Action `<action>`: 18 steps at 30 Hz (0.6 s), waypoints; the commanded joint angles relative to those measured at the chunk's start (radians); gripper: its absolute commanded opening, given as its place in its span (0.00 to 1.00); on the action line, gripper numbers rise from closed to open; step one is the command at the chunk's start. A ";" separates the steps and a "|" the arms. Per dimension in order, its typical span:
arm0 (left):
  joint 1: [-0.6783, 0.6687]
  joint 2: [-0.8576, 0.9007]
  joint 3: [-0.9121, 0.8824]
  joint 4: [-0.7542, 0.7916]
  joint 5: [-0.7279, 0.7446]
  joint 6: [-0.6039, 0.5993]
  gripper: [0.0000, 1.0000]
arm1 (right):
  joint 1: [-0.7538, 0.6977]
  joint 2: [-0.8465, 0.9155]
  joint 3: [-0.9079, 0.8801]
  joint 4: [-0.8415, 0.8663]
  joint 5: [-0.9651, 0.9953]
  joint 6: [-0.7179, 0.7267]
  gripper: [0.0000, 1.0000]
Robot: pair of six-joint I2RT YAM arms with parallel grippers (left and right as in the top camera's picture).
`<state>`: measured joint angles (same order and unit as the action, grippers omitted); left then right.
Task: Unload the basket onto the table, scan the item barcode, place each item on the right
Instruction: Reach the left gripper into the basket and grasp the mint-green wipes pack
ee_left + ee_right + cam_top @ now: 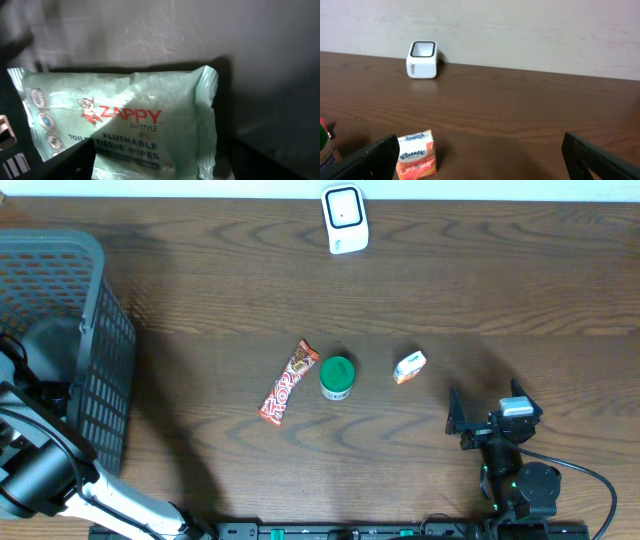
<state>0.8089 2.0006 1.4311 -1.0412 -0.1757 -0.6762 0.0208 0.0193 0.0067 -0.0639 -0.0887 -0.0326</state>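
Overhead, the scanner (346,219) is standing at the far edge, the basket (95,370) is sitting at the left, and the right gripper (485,402) is resting wide open near a Kleenex pack (410,367). From the left wrist, the left gripper (164,146) is hanging wide open over the wipes pack (150,100) in the basket, its print reading "ZAPPY", "FLUSHABLE", "TISSUE WIPES". Soft, light and slick, it is probably wanting a pinch across one edge. From the right wrist, the jaws are gaping on nothing.

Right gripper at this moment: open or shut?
Open. In its wrist view the right gripper has its fingers far apart, with nothing held between them.
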 commanded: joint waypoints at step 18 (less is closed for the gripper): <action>0.004 -0.085 0.245 -0.435 0.008 -0.010 0.07 | -0.006 -0.002 -0.001 -0.004 0.005 0.013 0.99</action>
<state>0.8093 2.0121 1.5520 -1.4357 -0.2024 -0.6880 0.0208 0.0193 0.0067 -0.0643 -0.0887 -0.0326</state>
